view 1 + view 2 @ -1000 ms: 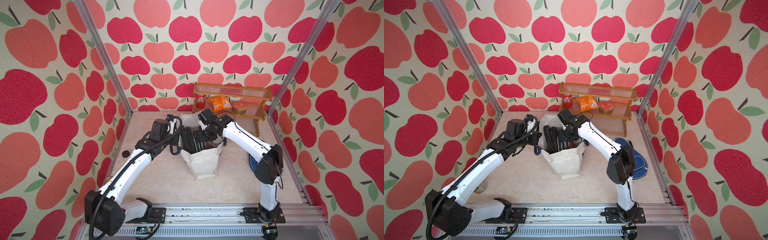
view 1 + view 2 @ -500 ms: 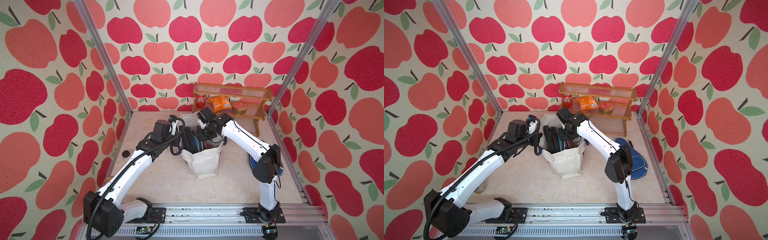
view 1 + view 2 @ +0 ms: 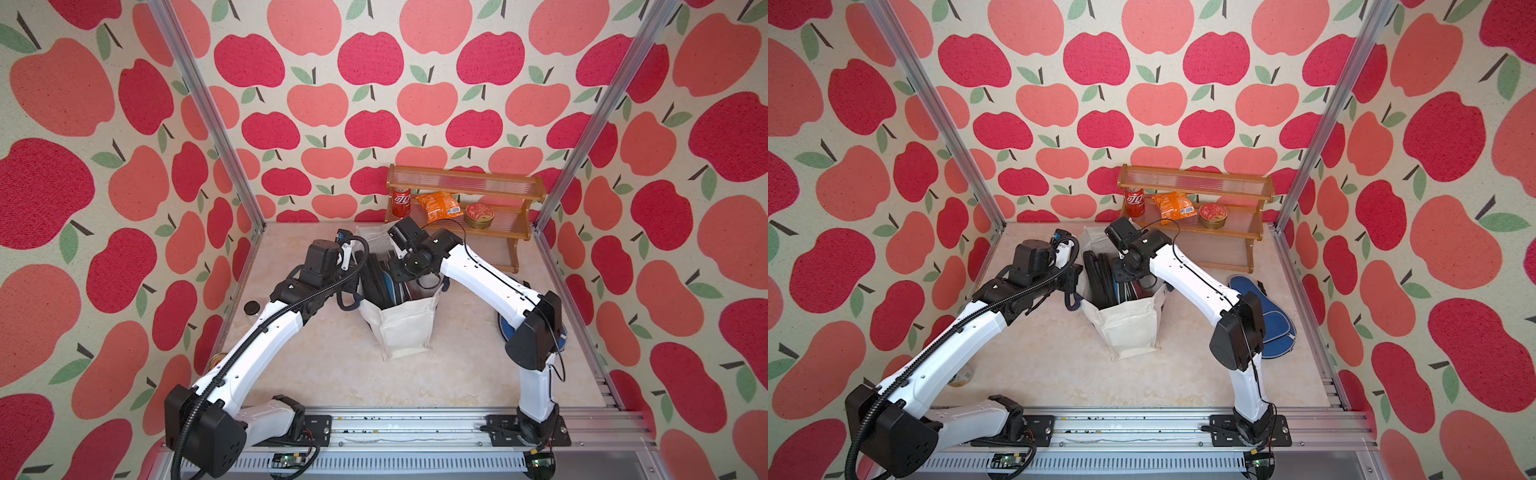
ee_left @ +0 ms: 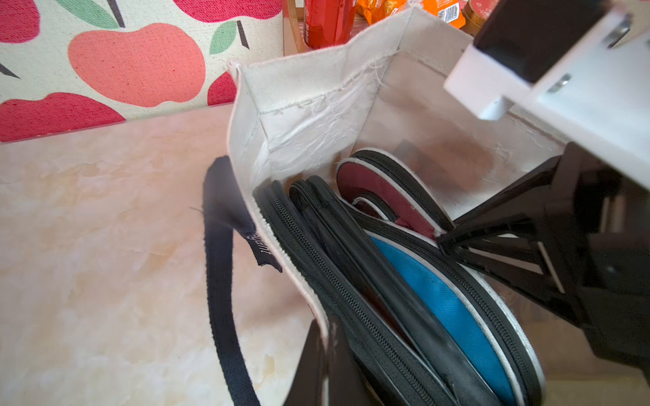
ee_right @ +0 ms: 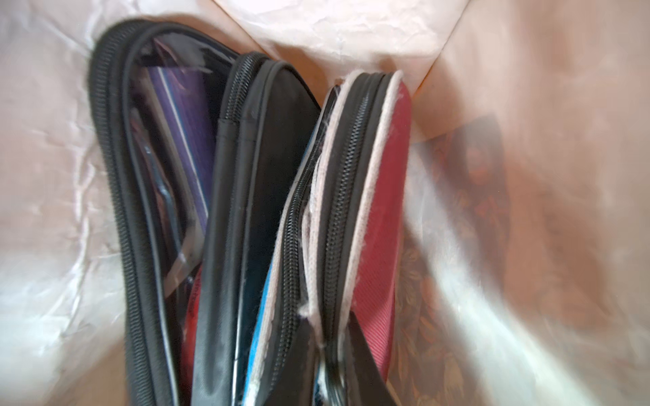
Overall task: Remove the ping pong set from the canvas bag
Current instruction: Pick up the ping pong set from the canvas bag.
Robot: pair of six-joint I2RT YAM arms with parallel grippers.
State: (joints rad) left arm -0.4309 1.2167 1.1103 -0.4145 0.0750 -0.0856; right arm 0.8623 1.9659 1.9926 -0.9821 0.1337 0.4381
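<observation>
Inside canvas bag (image 3: 405,332): four paddle cases (image 4: 355,267), upright, packed. Right gripper (image 5: 330,365) pinches maroon cover (image 5: 380,211) rim; left gripper (image 4: 325,369) clamped on bag edge. Risk: touching teal-blue cover (image 4: 439,302) may drag along; thin-rim grip may slip.

Bright, even light; rt wrist view blurry, soft glare

The left arm (image 3: 266,336) and right arm (image 3: 486,278) stretch forward, wrists close together. The left pincer (image 4: 325,337) is clamped on the rim of the canvas bag (image 4: 302,84). The right pincer (image 4: 444,240), pointing down, nips the edge of the maroon cover (image 4: 380,189).
</observation>
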